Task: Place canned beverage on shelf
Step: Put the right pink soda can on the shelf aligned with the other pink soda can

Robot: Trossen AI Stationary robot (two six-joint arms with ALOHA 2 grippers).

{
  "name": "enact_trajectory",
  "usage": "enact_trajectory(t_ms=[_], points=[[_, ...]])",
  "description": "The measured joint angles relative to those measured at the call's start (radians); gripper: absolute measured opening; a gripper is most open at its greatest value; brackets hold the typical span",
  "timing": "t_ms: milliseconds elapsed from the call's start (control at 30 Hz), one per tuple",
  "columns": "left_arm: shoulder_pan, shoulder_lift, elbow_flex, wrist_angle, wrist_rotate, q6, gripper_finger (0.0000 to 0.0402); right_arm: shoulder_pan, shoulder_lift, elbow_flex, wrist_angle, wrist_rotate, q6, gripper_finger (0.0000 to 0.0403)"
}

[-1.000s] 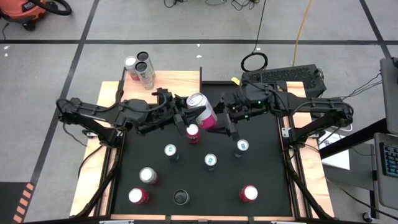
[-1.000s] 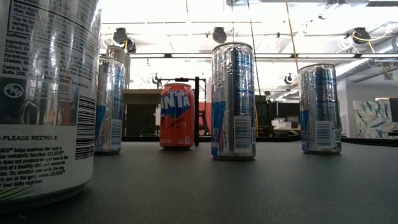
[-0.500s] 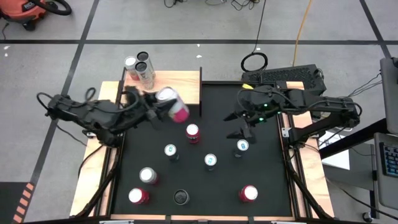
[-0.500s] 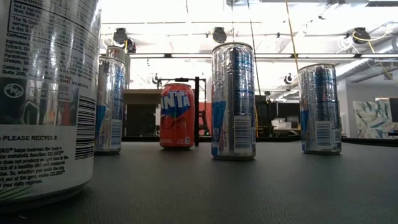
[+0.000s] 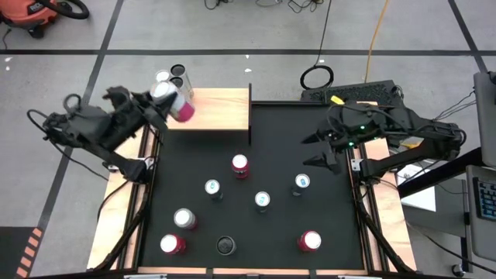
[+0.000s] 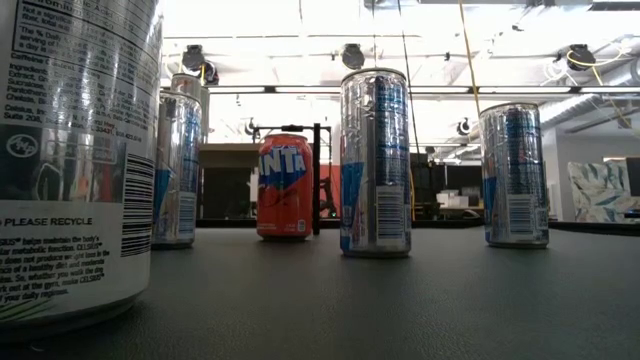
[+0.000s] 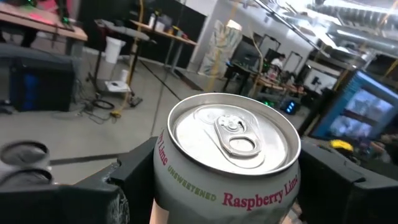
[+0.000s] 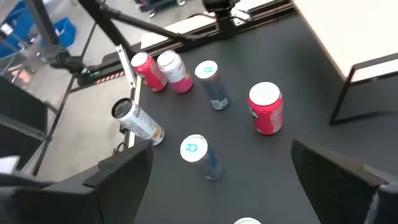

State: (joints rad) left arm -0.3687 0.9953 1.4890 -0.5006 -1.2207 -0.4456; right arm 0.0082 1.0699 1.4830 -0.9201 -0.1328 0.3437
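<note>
My left tool (image 5: 159, 105) is clamped on a can (image 5: 173, 101) with a pink base and a silver top, carried tilted over the left end of the shelf (image 5: 221, 108); in the left wrist view that can (image 7: 227, 163) fills the gap between my two fingers (image 7: 134, 177), its lid and pull tab facing the camera, and I can read "Raspberry" and "unsweetened" on its rim; just beyond the held can, at the shelf's far left corner, I see three cans (image 5: 172, 74) standing, partly hidden behind it; my right tool (image 5: 319, 151) hangs over the right side of the counter (image 5: 333, 225) with its fingers apart and nothing between them; a blue-topped can (image 5: 301, 182) stands just in front of it, toward the counter's near edge; farther toward the middle stand a red can (image 5: 240, 164), two more blue-topped cans (image 5: 212, 187), a silver one (image 5: 184, 218), a dark one (image 5: 225, 246) and two pink-topped ones (image 5: 172, 245) at the near edge; the low view shows only standing cans, among them an orange one (image 6: 284, 186), and neither tool.
</note>
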Motion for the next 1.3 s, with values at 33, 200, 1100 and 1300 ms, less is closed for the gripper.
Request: enact_trajectory(t_ms=[33,200,1100,1300], points=[[0.016,-0.011,0.004,-0.004,0.013,0.018,0.0287,0.006,-0.009,0.000,0.000,0.010,0.006,0.0360],[0.108,-0.046,0.039,-0.015,0.051,0.141,0.0287,0.028,-0.039,-0.001,0.002,0.060,0.011,0.0360],[0.198,-0.065,0.095,-1.016,0.106,-0.618,0.0288,0.029,-0.013,-0.002,0.033,0.133,0.031,0.0360],[0.196,-0.205,-0.018,-0.954,0.062,-0.615,0.0288,0.029,-0.013,-0.002,0.033,0.133,0.041,0.0360]])
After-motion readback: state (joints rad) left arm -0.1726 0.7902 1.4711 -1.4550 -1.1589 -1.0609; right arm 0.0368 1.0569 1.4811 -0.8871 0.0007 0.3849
